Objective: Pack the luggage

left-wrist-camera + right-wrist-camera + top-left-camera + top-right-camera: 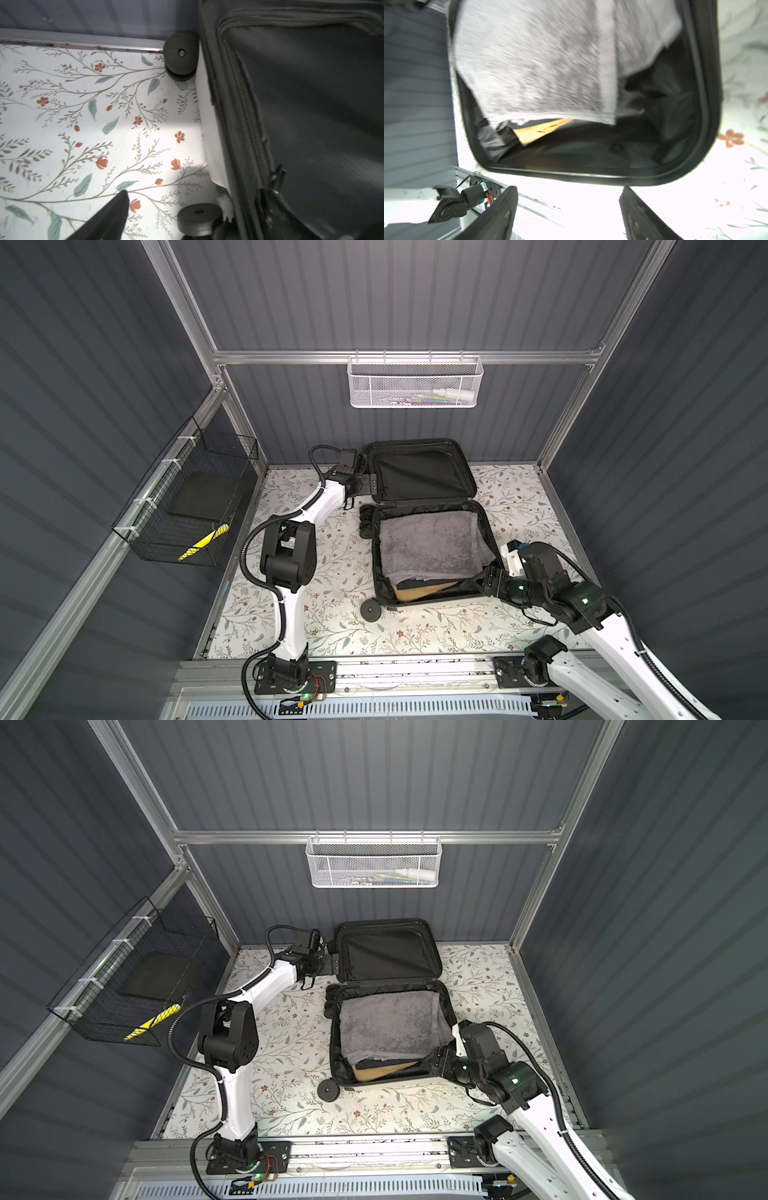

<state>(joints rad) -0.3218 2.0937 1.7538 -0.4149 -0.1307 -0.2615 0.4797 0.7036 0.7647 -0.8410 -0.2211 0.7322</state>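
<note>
The luggage (419,477) lies split open on the floral worktop (316,580), towards 12 o'clock from the middle. It is a small hard case with black fabric lining. Its white shell (204,116) shows only as a thin strip beside the zip in the left wrist view. The half towards 12 o'clock holds nothing but lining and tilts up towards the back wall. The half towards 6 o'clock lies flat, with a folded grey towel (428,539) over most of it. Under the towel's 6 o'clock edge, a dark garment (419,581) and a tan flat item (419,592) peek out.

Most of the outer shell faces away and is hidden. The towel covers whatever lies deeper. The right wrist view is blurred, so the marks on the tan item cannot be read.

The black wheels (369,608) sit on the 9 o'clock side, so the case's long axis runs from 9 to 3 o'clock, parallel to the hinge line.

The left pincer (368,486) is just beside the raised half's 9 o'clock edge, spread wide and holding nothing. Both of its fingers (112,216) show in the left wrist view. The right pincer (569,207) is at the flat half's corner near 4 o'clock, its jaws wide apart and empty, just outside the rim.
</note>
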